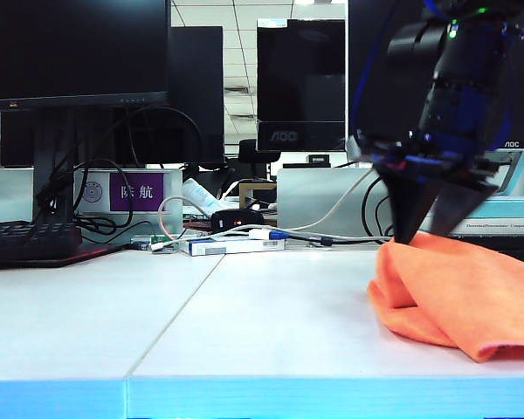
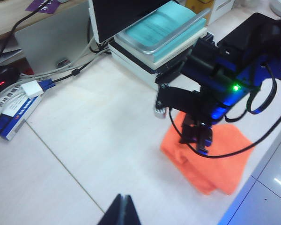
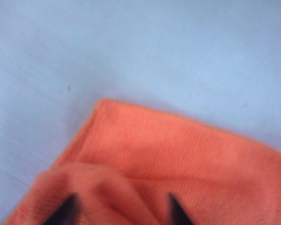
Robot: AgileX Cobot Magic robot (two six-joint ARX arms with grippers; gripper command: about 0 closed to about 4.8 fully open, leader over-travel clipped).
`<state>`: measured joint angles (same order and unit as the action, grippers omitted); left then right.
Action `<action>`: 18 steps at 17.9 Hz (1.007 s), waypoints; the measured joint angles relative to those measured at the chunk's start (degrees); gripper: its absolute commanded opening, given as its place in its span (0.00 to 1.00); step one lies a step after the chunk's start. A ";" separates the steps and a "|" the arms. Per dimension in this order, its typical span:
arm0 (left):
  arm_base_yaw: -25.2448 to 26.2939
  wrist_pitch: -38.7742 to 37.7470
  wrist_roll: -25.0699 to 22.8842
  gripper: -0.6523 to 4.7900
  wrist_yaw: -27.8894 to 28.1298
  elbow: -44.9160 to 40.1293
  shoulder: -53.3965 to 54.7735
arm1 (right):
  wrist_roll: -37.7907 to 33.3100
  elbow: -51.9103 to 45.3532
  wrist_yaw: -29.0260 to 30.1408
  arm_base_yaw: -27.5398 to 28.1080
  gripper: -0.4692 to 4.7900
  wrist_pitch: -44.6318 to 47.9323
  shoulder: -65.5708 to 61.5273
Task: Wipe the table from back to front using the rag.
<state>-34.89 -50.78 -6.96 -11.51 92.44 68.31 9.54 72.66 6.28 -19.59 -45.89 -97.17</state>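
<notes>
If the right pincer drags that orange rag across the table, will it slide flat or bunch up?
Probably bunch. The rag already lies in soft folds, so it looks floppy and light. The right pincer stands with its fingertips apart, pressed into a raised fold of the rag, which may gather more. The white table looks smooth, so the rag should slide easily. The left pincer stays clear.

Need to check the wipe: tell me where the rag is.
The rag lies at the table's front right in the exterior view, under the right gripper.

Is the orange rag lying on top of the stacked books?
No, the rag lies on the white table, in front of the books, under the right gripper.
</notes>
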 measured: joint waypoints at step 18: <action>0.00 0.00 0.00 0.11 0.02 0.00 -0.02 | -1.84 12.02 -0.22 -0.24 0.59 -25.64 5.14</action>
<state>-34.89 -50.78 -6.96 -11.49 92.44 68.29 7.70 84.68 6.07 -19.84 -71.53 -92.03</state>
